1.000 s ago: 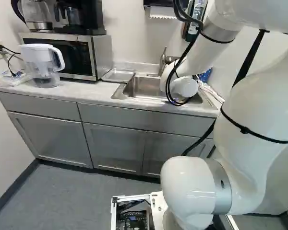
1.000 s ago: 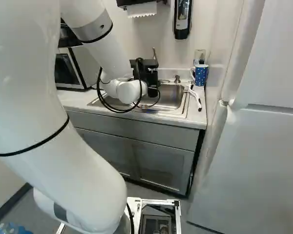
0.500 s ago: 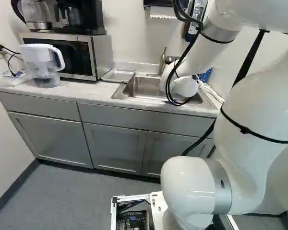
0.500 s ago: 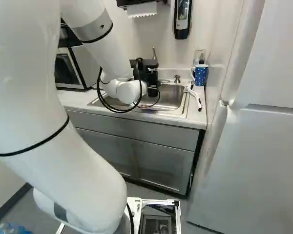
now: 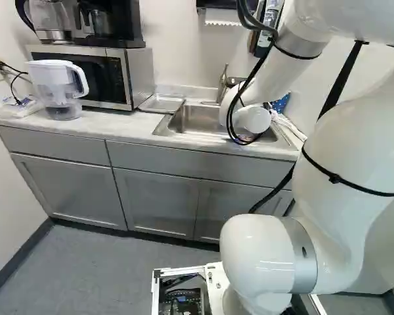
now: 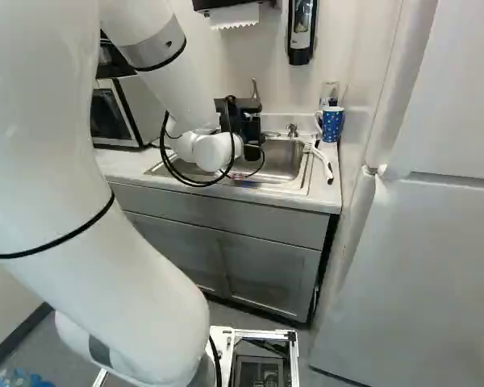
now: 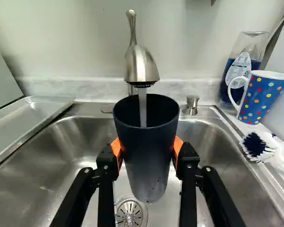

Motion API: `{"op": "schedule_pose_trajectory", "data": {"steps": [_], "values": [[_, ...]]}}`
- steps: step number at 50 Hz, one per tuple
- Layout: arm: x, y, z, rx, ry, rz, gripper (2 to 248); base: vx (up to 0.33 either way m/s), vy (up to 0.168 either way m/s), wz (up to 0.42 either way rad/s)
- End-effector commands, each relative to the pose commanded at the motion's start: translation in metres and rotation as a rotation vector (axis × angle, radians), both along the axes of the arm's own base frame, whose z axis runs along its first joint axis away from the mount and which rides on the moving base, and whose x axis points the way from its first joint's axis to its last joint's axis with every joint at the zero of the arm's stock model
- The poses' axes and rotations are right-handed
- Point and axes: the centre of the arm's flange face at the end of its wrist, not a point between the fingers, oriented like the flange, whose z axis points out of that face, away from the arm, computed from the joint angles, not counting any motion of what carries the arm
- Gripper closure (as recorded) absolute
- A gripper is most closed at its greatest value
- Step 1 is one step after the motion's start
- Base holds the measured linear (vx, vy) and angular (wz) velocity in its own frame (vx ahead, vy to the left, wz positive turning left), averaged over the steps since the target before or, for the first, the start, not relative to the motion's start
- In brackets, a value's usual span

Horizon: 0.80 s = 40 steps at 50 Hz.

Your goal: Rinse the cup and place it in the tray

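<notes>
That cup [image 7: 146, 151] is nearly black, fading to grey at its foot, with dark specks there; the gripper [image 6: 246, 125] is black, its pads [image 7: 178, 146] bright orange; the tray [image 7: 33, 116] and sink [image 7: 66, 156] are silvery; the mug [image 7: 260, 99] is blue with red, yellow, orange and white dots, its handle white; the brush [image 7: 256, 145] has dark blue and white bristles; the cabinets [image 5: 157, 197] are grey; the arm [image 6: 40, 121] is white, banded black.

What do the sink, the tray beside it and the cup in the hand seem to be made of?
The sink looks like brushed stainless steel, from its grey, softly blurred reflections. The tray seems to be thin, satin metal, perhaps aluminium, judging by its dull silver sheen. The cup has a smooth, dark finish fading to grey; coated metal or plastic, I can't tell which.
</notes>
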Motion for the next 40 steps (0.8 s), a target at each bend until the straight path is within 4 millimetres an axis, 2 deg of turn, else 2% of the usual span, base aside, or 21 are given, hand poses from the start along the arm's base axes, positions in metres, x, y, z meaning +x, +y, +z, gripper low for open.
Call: {"op": "schedule_pose_trajectory", "data": {"steps": [40], "values": [[0.0000,0.0000,0.0000,0.000,0.000,0.000,127,0.000,0.000,0.000]]}}
